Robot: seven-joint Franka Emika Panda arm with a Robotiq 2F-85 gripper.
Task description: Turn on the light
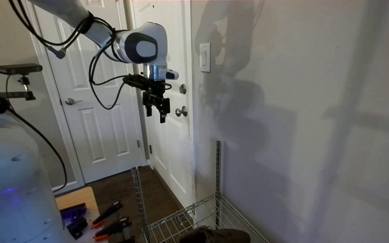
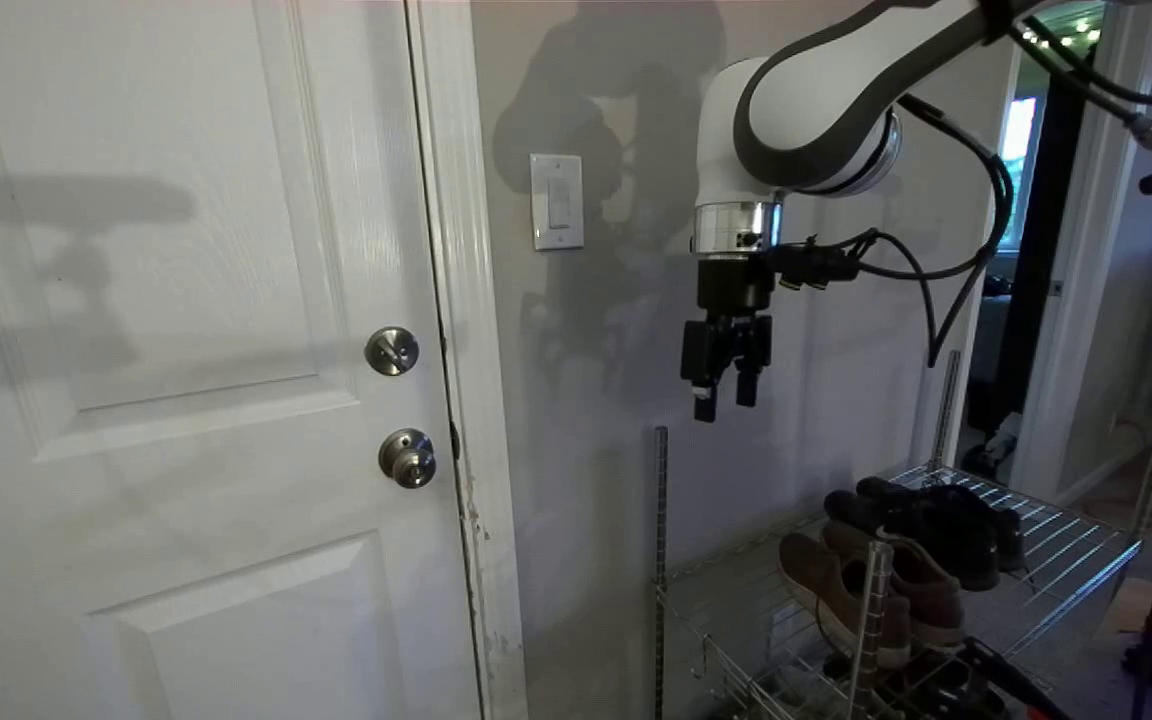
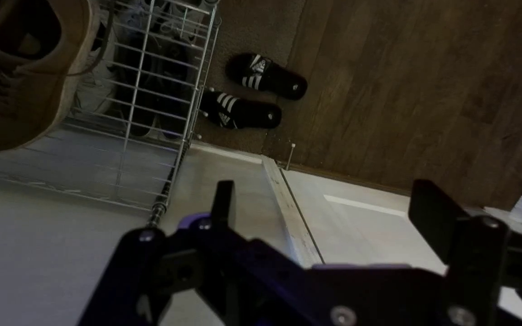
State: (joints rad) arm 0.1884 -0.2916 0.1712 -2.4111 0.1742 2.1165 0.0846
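Note:
The light switch is a small white upright wall plate with a rocker, seen in both exterior views. It is on the grey wall beside the door frame. It is out of view in the wrist view, and no lamp shows. My gripper, in both exterior views, points down, apart from the wall. Its fingertips hang lower than the switch plate. In the wrist view the gripper has its two black fingers wide apart with nothing between them.
A white door with a round metallic knob and a deadbolt is beside the switch. A wire shelf with upright posts and several shoes stands below the gripper. Black sandals lie on the floor.

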